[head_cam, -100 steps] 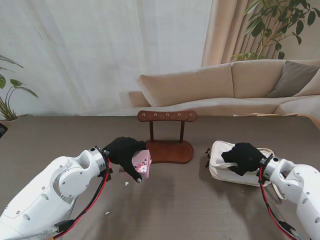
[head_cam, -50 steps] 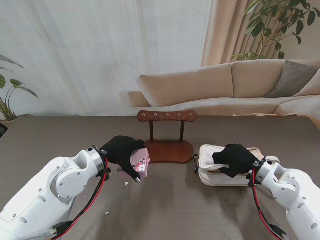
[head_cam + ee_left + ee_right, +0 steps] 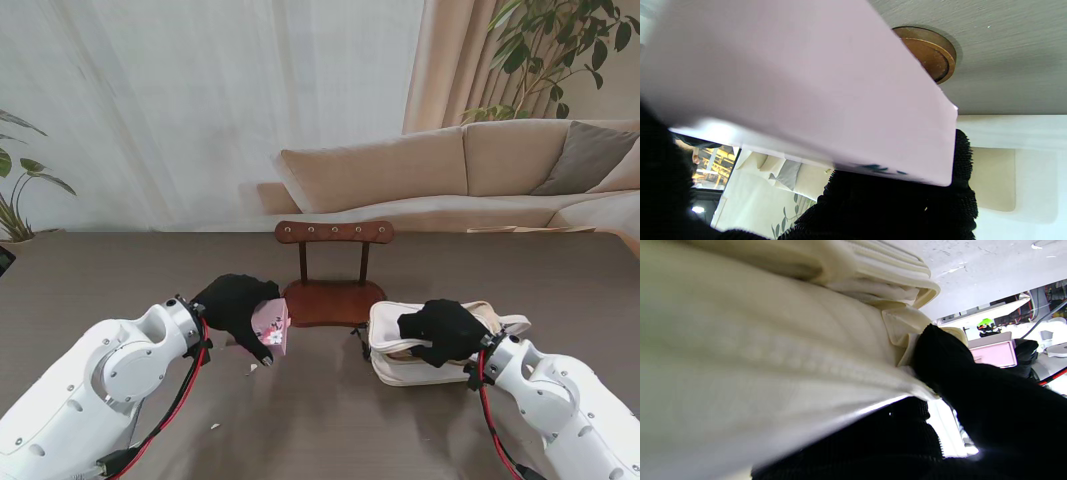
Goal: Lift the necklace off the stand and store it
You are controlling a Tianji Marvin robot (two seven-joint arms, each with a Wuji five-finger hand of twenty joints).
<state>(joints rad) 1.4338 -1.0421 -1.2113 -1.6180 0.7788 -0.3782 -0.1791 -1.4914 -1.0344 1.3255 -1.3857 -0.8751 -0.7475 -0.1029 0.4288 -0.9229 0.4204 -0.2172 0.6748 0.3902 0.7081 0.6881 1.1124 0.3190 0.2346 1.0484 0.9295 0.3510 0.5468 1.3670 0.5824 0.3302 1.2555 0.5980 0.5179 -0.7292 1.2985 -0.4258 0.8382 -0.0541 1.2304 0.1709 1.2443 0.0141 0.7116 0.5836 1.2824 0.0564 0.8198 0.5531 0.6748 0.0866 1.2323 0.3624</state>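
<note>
The wooden necklace stand (image 3: 334, 262) is at the table's middle; I see no necklace on its bar. My left hand (image 3: 235, 303) is shut on a flat pink box or card (image 3: 271, 325), held just left of the stand's base. That pink box (image 3: 806, 83) fills the left wrist view, with the stand's base (image 3: 930, 53) beyond it. My right hand (image 3: 440, 330) is shut on the rim of a cream zip pouch (image 3: 400, 355), right of the stand and nearer to me. The pouch (image 3: 756, 340) fills the right wrist view, my fingers (image 3: 957, 373) pinching its edge.
Two small white scraps (image 3: 250, 368) lie on the dark table (image 3: 330, 420) near my left hand. A beige sofa (image 3: 470, 170) and a plant (image 3: 545, 50) stand beyond the table's far edge.
My right hand has drawn the pouch leftward, closer to the stand's base. My left hand has shifted slightly left with the pink box.
</note>
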